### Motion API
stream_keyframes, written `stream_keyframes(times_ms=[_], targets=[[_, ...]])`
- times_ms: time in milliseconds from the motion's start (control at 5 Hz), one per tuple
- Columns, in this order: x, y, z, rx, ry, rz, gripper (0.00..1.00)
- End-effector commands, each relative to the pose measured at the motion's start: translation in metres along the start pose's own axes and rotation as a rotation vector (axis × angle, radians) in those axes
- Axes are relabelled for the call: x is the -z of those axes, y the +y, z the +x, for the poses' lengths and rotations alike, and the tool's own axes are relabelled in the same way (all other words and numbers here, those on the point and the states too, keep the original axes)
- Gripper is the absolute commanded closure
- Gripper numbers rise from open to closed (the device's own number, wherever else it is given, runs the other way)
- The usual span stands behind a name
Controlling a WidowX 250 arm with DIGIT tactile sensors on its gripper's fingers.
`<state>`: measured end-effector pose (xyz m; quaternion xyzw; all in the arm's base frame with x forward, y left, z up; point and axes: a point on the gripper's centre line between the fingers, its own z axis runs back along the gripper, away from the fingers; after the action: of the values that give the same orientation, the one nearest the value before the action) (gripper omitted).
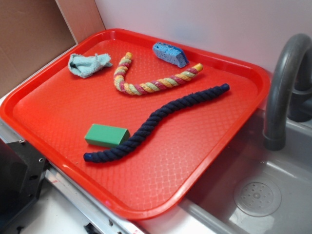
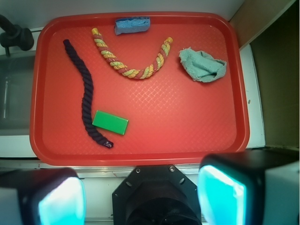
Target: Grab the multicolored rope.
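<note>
I see both views bright and evenly lit, soft short shadows under objects, mild glare on the glossy red plastic tray, my wrist view's glowing teal gripper fingers close and blurred, exterior view slightly soft

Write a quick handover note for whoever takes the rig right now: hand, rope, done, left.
Hand: open, empty, high above the near edge of the red tray, touching nothing.
Multicolored rope: lies in a curve at the far part of the tray, between the blue sponge and the teal cloth, apart from both.
Dark blue rope: nearer the hand, next to the green block. Not the target.
Done: nothing yet.
Left: move over the multicolored rope, come down, close on it, lift.
</note>
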<state>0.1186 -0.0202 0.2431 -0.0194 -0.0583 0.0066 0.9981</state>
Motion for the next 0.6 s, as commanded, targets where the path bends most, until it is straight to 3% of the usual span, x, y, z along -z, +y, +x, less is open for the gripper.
stream_keyframes(times_ms=[0,200,400], targets=[[0.000,0.000,0.000,0.000,0.000,0.000,0.00],[0.010,0.007,0.005,0.082,-0.047,0.028,0.00],[0.034,0.020,0.017,0.208,-0.108,0.019,0.00]])
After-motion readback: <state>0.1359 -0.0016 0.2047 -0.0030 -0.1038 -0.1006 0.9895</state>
